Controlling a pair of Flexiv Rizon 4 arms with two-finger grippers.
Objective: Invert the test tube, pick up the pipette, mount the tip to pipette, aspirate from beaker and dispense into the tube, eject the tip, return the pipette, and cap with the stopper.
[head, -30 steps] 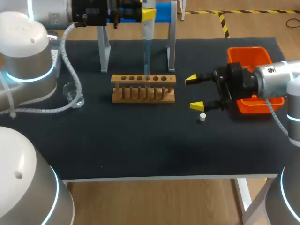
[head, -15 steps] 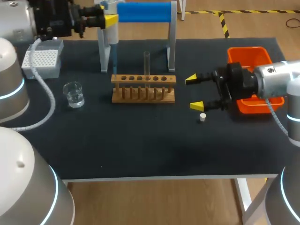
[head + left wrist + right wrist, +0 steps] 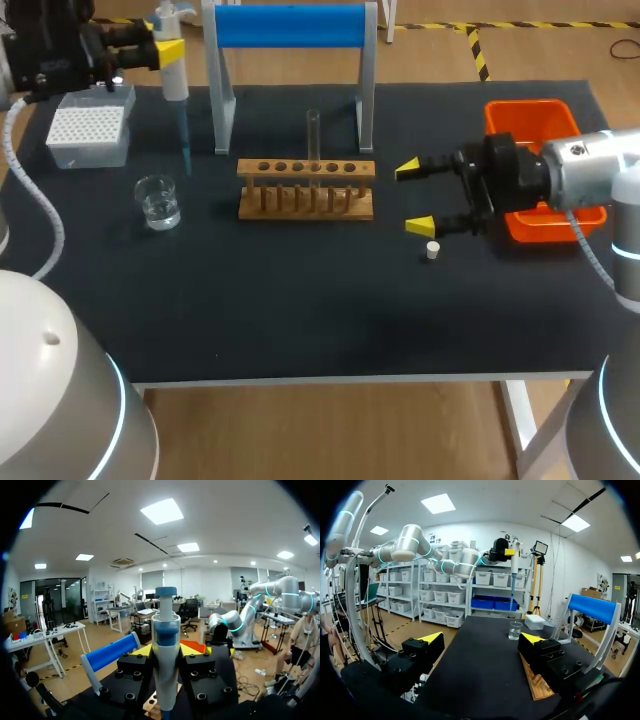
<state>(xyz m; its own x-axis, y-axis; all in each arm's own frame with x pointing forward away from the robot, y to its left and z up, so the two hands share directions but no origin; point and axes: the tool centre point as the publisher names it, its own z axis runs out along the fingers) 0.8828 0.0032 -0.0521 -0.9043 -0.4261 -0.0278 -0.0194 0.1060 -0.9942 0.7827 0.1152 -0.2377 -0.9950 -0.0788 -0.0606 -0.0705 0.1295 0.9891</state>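
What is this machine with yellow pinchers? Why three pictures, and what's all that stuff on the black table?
It is a robot with two arms. One picture looks down from above; the two round ones come from cameras on the wrists. The left gripper pinches a pipette, a tool that sucks up liquid. The right gripper is open and holds nothing. On the table stand a beaker, a white tip box, a wooden rack with one test tube, an orange bin and a white stopper.
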